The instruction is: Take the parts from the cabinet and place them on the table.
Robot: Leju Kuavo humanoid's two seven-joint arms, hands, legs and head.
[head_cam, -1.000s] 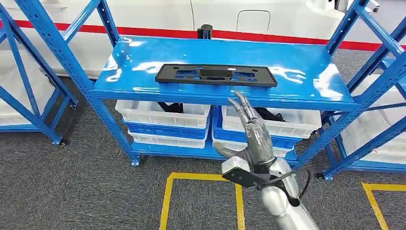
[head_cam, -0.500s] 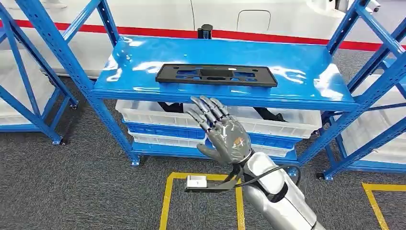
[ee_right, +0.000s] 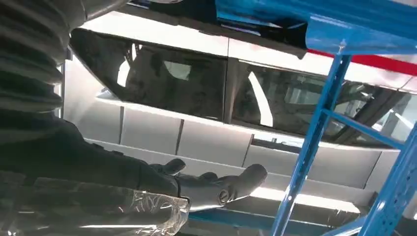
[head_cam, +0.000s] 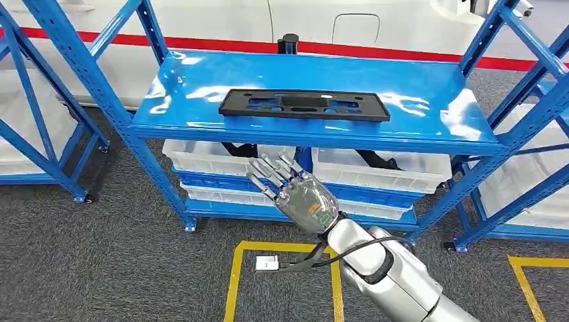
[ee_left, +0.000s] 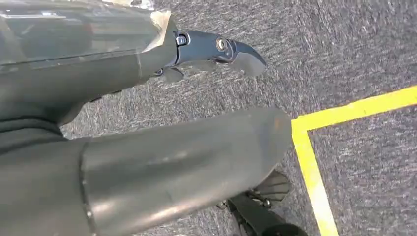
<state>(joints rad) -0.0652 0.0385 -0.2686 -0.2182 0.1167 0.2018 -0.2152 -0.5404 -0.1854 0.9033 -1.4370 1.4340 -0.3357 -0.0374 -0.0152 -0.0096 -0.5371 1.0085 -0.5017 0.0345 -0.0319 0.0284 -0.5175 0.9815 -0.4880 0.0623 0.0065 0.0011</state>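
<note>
Head view: right hand (head_cam: 303, 199) raised in front of the blue rack, back of the hand toward the camera, fingers (head_cam: 268, 171) spread apart and holding nothing; black flat part (head_cam: 304, 104) lying on the top shelf (head_cam: 429, 100) of the cabinet, near its front edge, long axis running side to side across the shelf; part above and beyond the fingers, slightly to the robot's right of the fingertips, well apart, with the shelf's front lip between; white bins (head_cam: 215, 158) on the lower shelf directly behind the hand, dark items inside too hidden to name; yellow floor line (head_cam: 233, 282) below the forearm; right hand plainly the nearer one for the reach, judged to need lifting over the shelf edge before closing across the part's short side.

Left wrist view: left hand (ee_left: 147, 118) hanging low over grey carpet, a dark fingertip extended; whether apart or together, cannot tell; yellow line on the floor beside it; no part nearby, so this arm judged poorly placed for the pick.

Right wrist view: grey thumb (ee_right: 231, 184) and dark fingers stretched out, unclenched, nothing between them; blue rack upright (ee_right: 310, 147) just beyond, underside of a blue shelf overhead; white panelled vehicle body with dark windows (ee_right: 172, 83) in the background.
</note>
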